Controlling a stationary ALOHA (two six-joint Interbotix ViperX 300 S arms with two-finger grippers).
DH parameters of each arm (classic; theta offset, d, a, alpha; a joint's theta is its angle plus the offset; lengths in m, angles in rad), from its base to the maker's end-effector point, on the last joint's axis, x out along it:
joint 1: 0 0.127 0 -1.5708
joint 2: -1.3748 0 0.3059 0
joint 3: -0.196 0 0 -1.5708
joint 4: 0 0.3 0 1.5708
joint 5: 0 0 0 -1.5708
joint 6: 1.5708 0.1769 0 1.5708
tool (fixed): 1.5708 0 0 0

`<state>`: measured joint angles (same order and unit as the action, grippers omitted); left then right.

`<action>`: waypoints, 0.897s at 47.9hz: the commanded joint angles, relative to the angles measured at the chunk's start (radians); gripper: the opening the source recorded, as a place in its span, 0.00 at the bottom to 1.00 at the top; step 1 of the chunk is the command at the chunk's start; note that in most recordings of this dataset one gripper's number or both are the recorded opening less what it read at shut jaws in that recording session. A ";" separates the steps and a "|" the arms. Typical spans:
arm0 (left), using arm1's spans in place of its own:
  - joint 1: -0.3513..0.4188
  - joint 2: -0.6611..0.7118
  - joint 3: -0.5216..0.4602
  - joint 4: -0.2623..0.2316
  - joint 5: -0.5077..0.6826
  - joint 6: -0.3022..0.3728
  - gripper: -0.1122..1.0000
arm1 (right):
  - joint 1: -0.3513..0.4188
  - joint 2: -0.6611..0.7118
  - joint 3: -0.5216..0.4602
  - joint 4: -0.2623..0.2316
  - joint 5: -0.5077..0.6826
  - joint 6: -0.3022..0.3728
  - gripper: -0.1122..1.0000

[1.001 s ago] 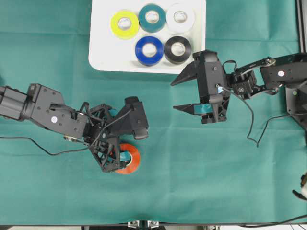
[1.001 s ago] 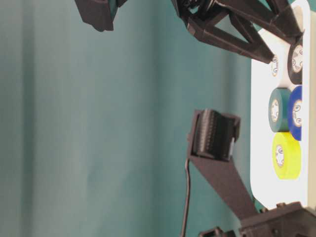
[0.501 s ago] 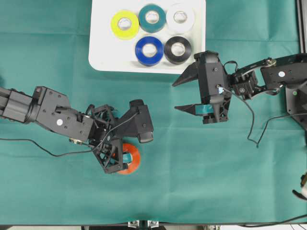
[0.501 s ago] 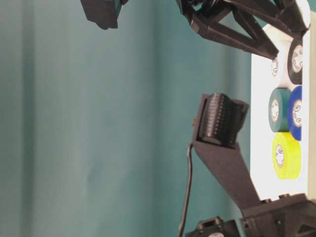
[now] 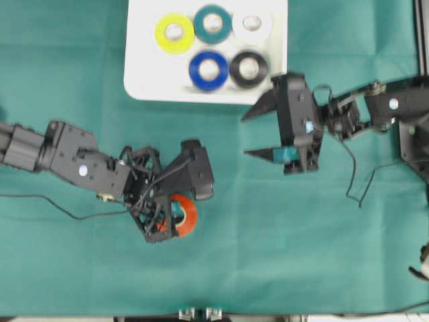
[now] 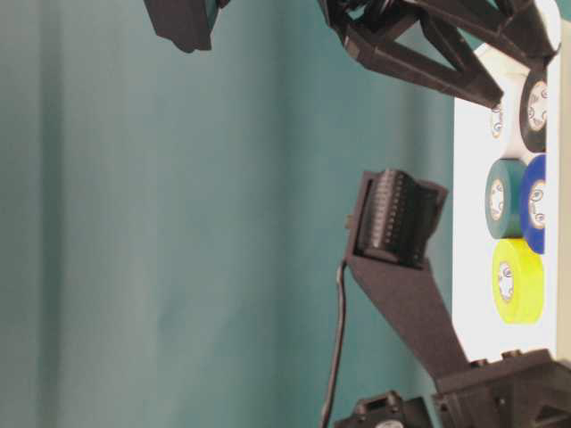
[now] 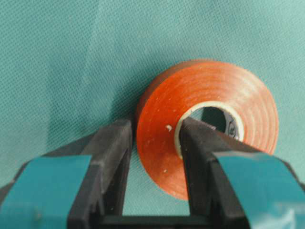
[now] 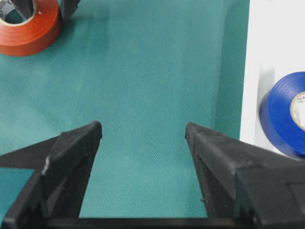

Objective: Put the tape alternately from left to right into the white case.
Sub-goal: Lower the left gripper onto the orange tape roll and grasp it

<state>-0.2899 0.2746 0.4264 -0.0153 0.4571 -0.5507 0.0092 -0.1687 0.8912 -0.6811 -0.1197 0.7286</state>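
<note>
The orange-red tape roll (image 5: 179,215) lies flat on the green table (image 5: 281,255), well apart from the white case (image 5: 141,74), and it is the last of the six still outside. The left pincer (image 7: 153,143) is pinching it: one finger sits inside the pale core and the other against the outer face, so the ring's wall is clamped between them. The right pincer (image 5: 258,131) hangs spread and empty near the case's lower right corner.

To do this step well, I judge the lift should go straight up first, so the roll does not drag on the cloth or swing on its one-sided grip. It should then travel to the free place in the lower row, left of the blue roll (image 5: 208,70), and be lowered until flat before letting go. The yellow roll (image 5: 174,33) and blue roll stand close by, so the approach wants care.

A second ago the left pincer's fingers stood wide apart astride the roll; now they have pressed in on its wall. The roll has also shifted slightly towards the pincer. The right pincer has kept its place and its spread.
</note>
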 commanded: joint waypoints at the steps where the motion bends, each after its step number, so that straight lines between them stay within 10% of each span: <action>1: -0.021 -0.026 -0.002 -0.005 0.003 -0.002 0.08 | 0.005 -0.008 -0.012 0.003 -0.008 0.000 0.81; 43: 0.005 -0.241 0.107 -0.005 0.002 0.026 0.08 | 0.005 -0.008 -0.017 0.003 -0.008 0.002 0.81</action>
<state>-0.3022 0.0690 0.5430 -0.0184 0.4633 -0.5354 0.0107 -0.1687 0.8912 -0.6811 -0.1197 0.7286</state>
